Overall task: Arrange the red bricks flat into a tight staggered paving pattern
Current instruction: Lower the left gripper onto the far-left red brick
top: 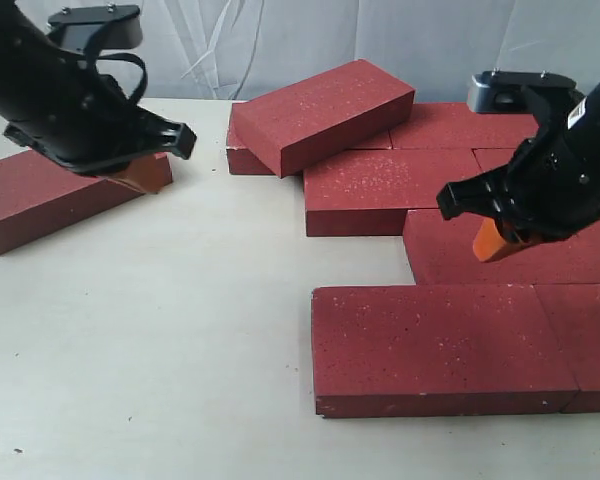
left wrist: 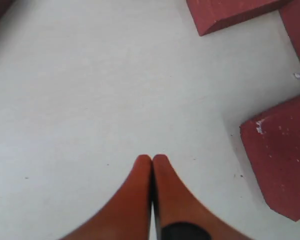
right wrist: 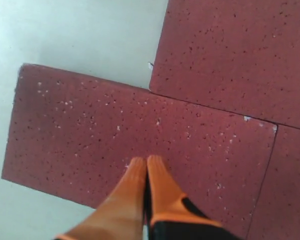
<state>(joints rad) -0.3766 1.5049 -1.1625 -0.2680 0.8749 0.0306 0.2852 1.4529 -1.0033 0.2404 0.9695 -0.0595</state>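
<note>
Most of the red bricks (top: 380,185) are laid flat in staggered rows on the right half of the bench (top: 180,350), their edges set close together. One tilted brick (top: 325,110) is propped askew on top of the back row, with one end raised. A lone brick (top: 40,200) is left well apart from the rest, at the left side of the bench.

The left tool (top: 140,175) (left wrist: 151,159) is pressed together, its orange fingers (left wrist: 135,200) meeting at the tips with no gap, and nothing is pinched between them. In the left wrist view its tips are seen over bare bench; in the exterior view it is placed at the right end of the lone brick, and that brick is not touched.

The right tool (top: 495,240) (right wrist: 146,160) is likewise closed tight and empty. Its tips are pointed down at the speckled top face of a flat brick (right wrist: 80,130) in the paved group, a brick whose one end is left free toward the open bench. That face is not touched.
</note>
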